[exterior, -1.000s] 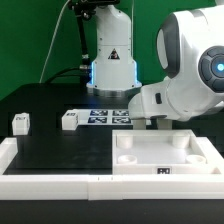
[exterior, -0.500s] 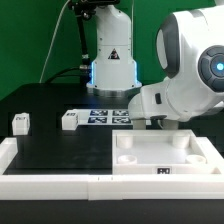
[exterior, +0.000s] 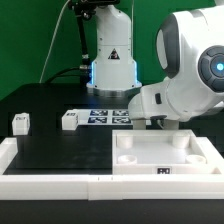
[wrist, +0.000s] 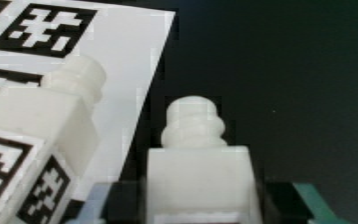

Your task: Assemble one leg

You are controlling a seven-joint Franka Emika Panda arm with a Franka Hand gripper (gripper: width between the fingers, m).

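In the wrist view a white leg lies on the black table with its ridged peg pointing away from the camera. My gripper has its dark fingers against both sides of the leg's body. A second look-alike leg, bearing marker tags, lies right beside it. In the exterior view two more legs lie on the table at the left. The arm's white wrist hides my gripper there, just behind the tray.
The marker board lies at the table's middle back and also shows in the wrist view. A raised white border runs along the front. The robot base stands behind the board.
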